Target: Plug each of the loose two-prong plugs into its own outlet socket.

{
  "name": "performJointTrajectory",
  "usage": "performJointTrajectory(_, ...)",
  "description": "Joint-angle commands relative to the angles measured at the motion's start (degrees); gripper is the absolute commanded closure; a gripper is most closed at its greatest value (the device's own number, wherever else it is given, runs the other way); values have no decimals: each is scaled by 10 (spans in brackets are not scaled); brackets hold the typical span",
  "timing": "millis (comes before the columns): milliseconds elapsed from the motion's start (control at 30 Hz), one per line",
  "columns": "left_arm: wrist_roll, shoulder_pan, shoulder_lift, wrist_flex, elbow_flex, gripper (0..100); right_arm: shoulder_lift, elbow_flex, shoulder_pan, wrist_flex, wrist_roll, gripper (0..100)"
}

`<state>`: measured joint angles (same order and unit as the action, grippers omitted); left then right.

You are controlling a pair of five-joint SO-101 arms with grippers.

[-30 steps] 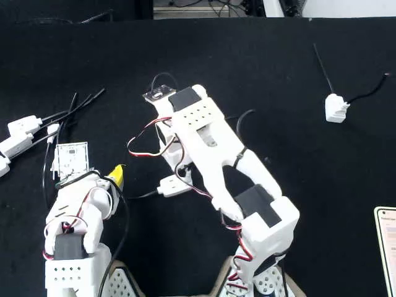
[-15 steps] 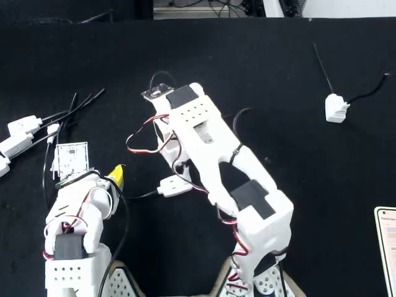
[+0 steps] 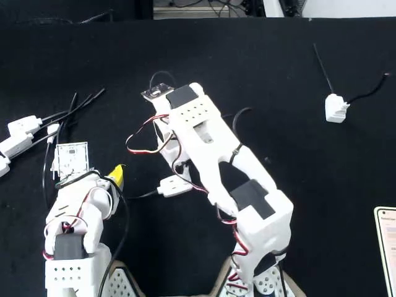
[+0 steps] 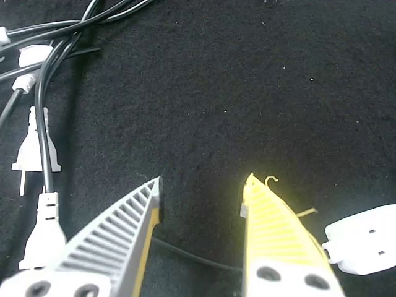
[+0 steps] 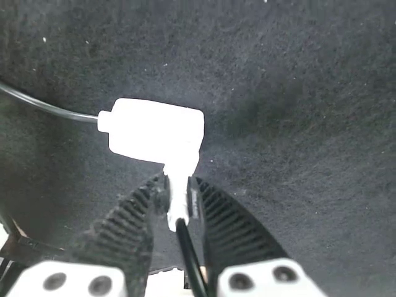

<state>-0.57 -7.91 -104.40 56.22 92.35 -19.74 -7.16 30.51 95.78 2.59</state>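
One plug [image 5: 180, 168] looks close to done: the right pincer [image 5: 176, 184] is closed on its white neck, black cord trailing back between the fingers, and its nose butts against the side of a white socket block [image 5: 154, 130]. Whether the prongs are fully home I cannot tell, so I'd count this one as in hand and not finished.

Several others are left. At 9 o'clock on the worktop [image 3: 278, 62] lie white plugs [image 3: 23, 125] with a tangle of black cords. From the left wrist, one loose plug [image 4: 30, 151] shows bare prongs. The left pincer [image 4: 204, 182] hangs open over bare cloth, holding nothing. Just beside its yellow finger lies that same socket [image 4: 365, 238] block, slots showing. Another white piece [image 3: 336, 109] lies apart at 2 o'clock, already paired as far as I can judge
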Motion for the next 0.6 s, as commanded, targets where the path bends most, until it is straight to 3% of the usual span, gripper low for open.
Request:
performJointTrajectory(0, -4, -2, -2, -6, -6, 780, 51, 32, -9, -25, -7, 988)
performJointTrajectory(233, -5, -2, -2, -7, -6, 780, 131, 159, -9, -89, -4, 988)
performJointTrajectory(567, -5, -2, -2, -7, -6, 780, 107, 172, -7, -120, -4, 988)
